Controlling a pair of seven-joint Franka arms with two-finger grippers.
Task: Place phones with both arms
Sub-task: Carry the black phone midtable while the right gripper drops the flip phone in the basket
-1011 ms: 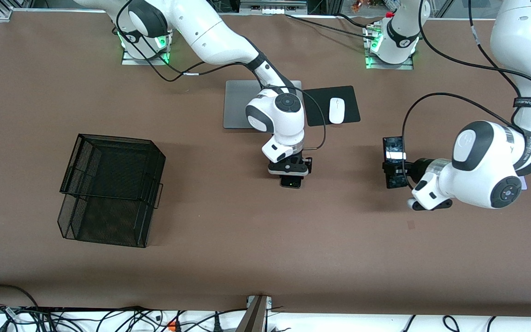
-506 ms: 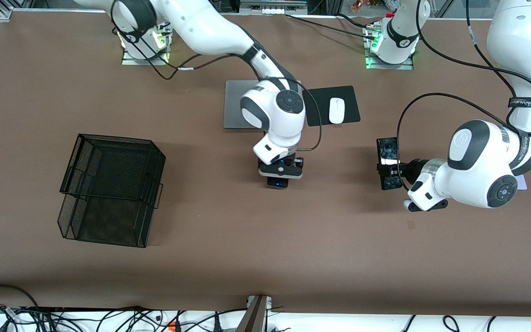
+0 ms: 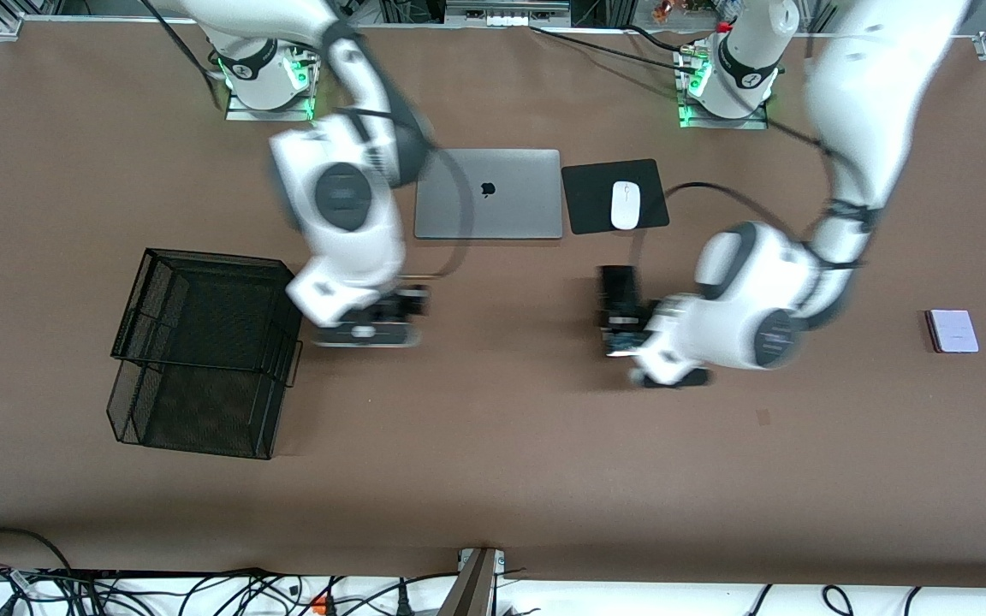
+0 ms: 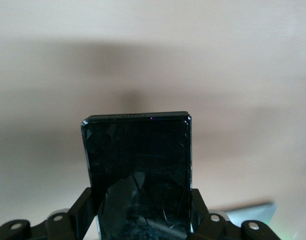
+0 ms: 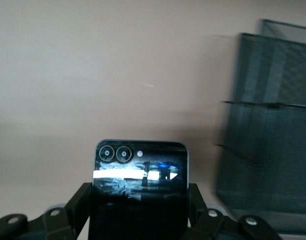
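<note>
My right gripper (image 3: 371, 328) is shut on the squarish black phone with two lenses (image 5: 140, 175), held by its edges well above the table beside the black mesh basket (image 3: 206, 351). My left gripper (image 3: 627, 323) is shut on the long black slab phone (image 3: 617, 291), held over the middle of the table, nearer to the front camera than the mouse pad. In the left wrist view the slab (image 4: 138, 160) sticks out between the fingers (image 4: 82, 207). The pale lavender phone (image 3: 953, 331) lies flat on the table at the left arm's end.
A closed grey laptop (image 3: 489, 193) lies near the robots' bases. Beside it a white mouse (image 3: 624, 205) rests on a black pad (image 3: 587, 201). The mesh basket also shows in the right wrist view (image 5: 272, 125). Cables run along the table's front edge.
Both arms have swept toward the right arm's end of the table with their phones. The right gripper now sits beside the basket. The laptop and the lavender phone are now uncovered.
</note>
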